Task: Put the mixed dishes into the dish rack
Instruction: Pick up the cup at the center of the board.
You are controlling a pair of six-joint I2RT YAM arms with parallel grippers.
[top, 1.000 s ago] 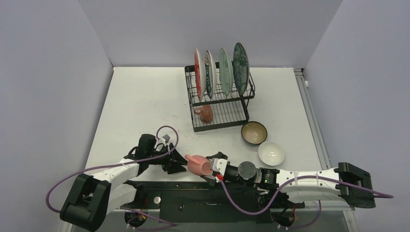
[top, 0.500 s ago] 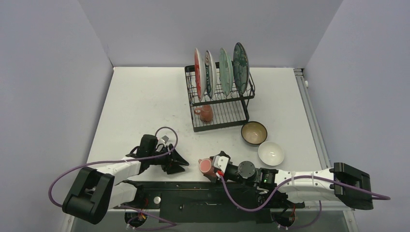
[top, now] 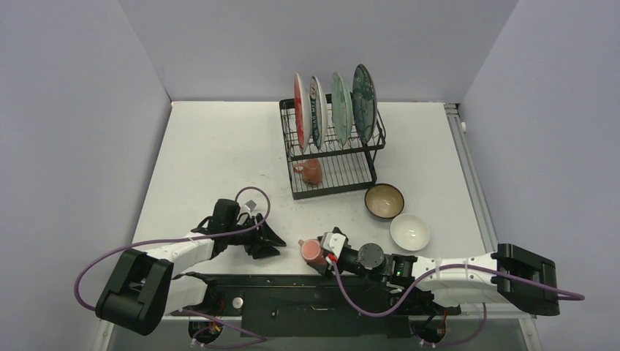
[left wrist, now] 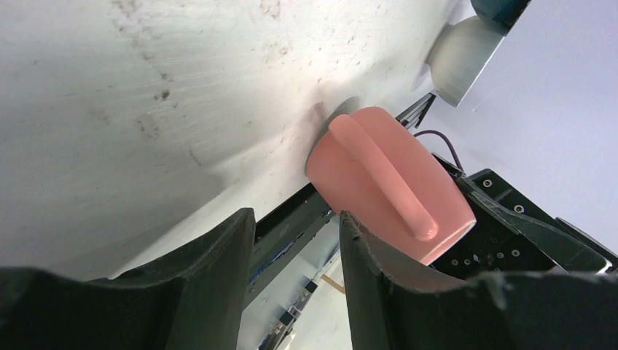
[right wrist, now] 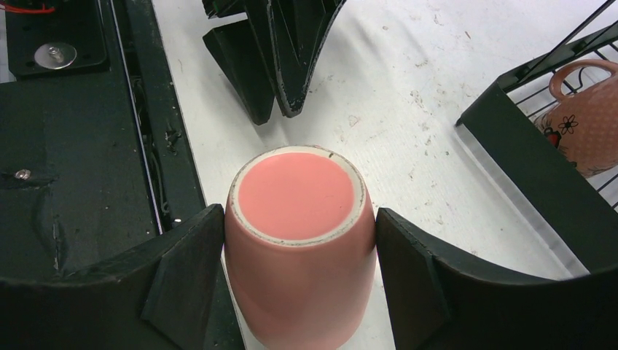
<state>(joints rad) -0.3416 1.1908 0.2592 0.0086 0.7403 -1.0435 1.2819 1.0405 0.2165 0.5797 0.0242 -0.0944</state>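
right gripper (right wrist: 297, 226) clamped on pink mug (right wrist: 295, 191) at near edge of table (top: 219, 161); left gripper (top: 272, 243) half open, empty, just beside it; dish rack (top: 343, 175) well apart, bare tabletop between

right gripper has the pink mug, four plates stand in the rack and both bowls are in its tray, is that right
Not the bowls: the brown bowl and white bowl sit on the table right of the dish rack, not in its tray; the top external view shows it. The right gripper does grip the pink mug, and four plates stand in the rack.
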